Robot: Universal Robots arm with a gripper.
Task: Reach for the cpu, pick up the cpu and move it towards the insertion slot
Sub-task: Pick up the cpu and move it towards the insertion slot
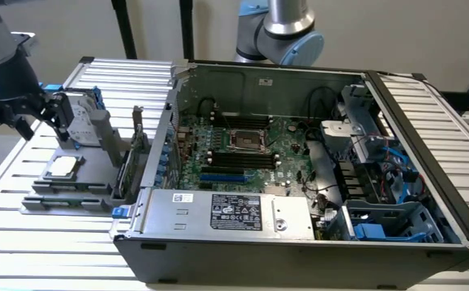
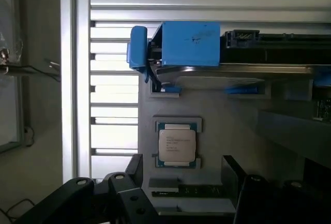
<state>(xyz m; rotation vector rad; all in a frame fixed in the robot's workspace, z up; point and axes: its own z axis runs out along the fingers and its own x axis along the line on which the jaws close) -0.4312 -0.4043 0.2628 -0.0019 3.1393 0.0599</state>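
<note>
Slatted metal table [image 1: 32, 254], silvery square cpu [image 2: 177, 145] flat in grey holder [image 2: 232, 131], gripper [image 2: 181, 164] above it, jaws parted.

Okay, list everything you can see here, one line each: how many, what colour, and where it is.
cpu: one, silvery top, flat in the grey holder
grey holder: one, grey, on the table at the exterior view's left
hard drive: one, silver with blue rails, upright in the holder
computer case: one, dark grey, open, on the table
insertion slot: one, shiny frame, dark centre, inside the case
memory slots: several, black and blue, beside the insertion slot
table: one, silver slats, under everything
arm: one, silver with blue joints, behind the case
claw: one, black, open, over the cpu, holding nothing
</note>
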